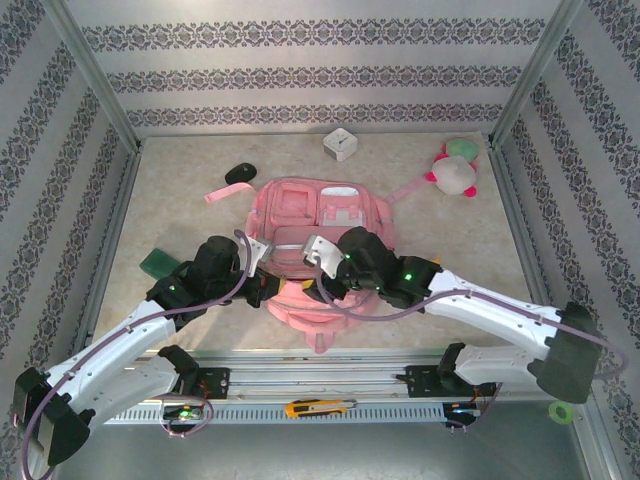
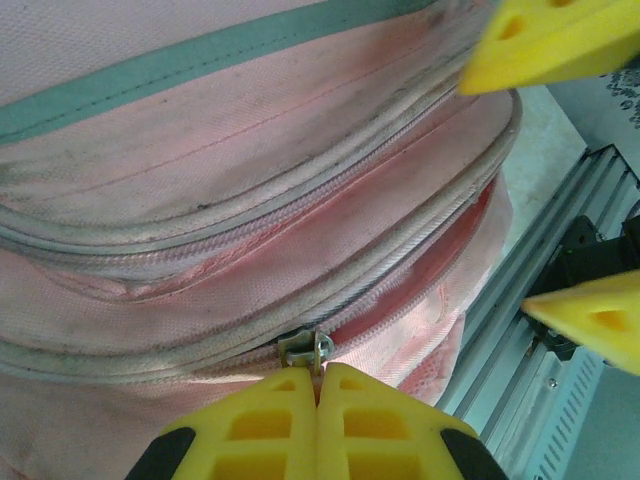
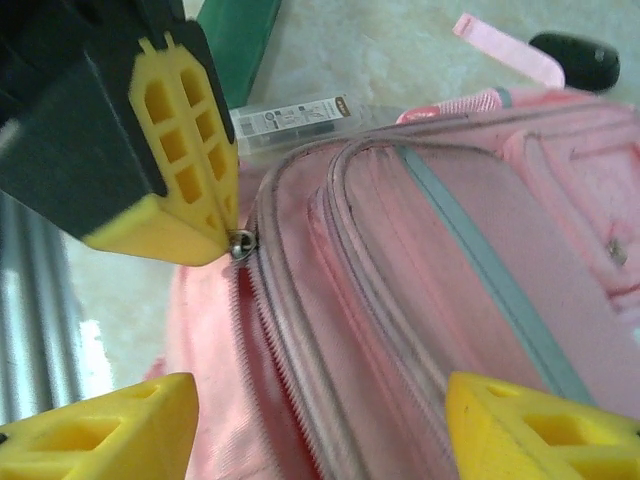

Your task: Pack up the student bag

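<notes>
Backpack (image 1: 330,215) of pink fabric, large, with pale trim and zipped pockets, lies flat mid-table (image 1: 180,190) between both arms. Left fingers (image 2: 300,400) are pressed together, pinching the small metal zipper pull (image 2: 318,350) on the bag's left side. Right fingers (image 3: 110,430) stand spread above its near part.

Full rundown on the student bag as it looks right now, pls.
The student bag is a large pink fabric backpack with pale, grubby piping, a grey-green stripe and several zipped front pockets. It lies flat, front up, top end at the near side, a strap trailing at the far side. Its main zip looks partly open. The left gripper is shut on the metal zipper pull; the open right gripper straddles that end.
</notes>
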### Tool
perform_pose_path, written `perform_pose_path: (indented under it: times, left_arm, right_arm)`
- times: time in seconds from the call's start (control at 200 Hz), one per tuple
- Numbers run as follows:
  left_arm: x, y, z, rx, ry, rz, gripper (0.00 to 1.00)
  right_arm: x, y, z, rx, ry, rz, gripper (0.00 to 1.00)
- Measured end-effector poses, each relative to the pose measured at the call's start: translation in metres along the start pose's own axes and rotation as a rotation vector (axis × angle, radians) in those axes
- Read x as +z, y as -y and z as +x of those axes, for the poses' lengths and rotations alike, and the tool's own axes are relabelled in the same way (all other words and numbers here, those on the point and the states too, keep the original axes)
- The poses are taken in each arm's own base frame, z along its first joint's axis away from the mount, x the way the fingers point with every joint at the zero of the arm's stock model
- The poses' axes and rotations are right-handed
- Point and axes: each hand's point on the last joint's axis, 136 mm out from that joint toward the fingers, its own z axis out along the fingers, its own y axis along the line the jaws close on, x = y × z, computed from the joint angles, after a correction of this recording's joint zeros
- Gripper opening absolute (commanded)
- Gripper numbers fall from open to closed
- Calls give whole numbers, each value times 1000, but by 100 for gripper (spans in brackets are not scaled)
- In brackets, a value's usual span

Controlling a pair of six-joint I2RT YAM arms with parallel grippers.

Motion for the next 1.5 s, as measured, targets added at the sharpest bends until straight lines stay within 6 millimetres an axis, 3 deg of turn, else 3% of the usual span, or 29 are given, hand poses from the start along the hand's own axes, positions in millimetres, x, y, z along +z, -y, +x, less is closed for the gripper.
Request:
perform_pose_path:
  times: [0.11,0.215,0.39,0.47,0.59,0.899,1.499]
  left_arm:
    - [0,1,0,0,-1,5,0]
    - [0,1,0,0,-2,6,0]
    - [0,0,-2,1,9,-4,0]
    - [-1,-4,-5,3,22,-25,0]
    - [-2,-11,-8,5,42,-69,0]
    - [-11,-41,-25,-4,113,-234,0]
    - [13,-112,-57,-13,165,-415,0]
  right_arm:
    - [13,4,0,-110,-11,15,66]
    - [24,10,2,-173,-34,36,58]
    - [30,10,1,-264,-39,46,23]
    - [29,9,0,-325,-36,41,0]
    - [20,9,0,-371,-5,12,0]
    - [-35,31,-2,-362,168,-50,0]
    - [-54,35,-3,-294,316,-194,0]
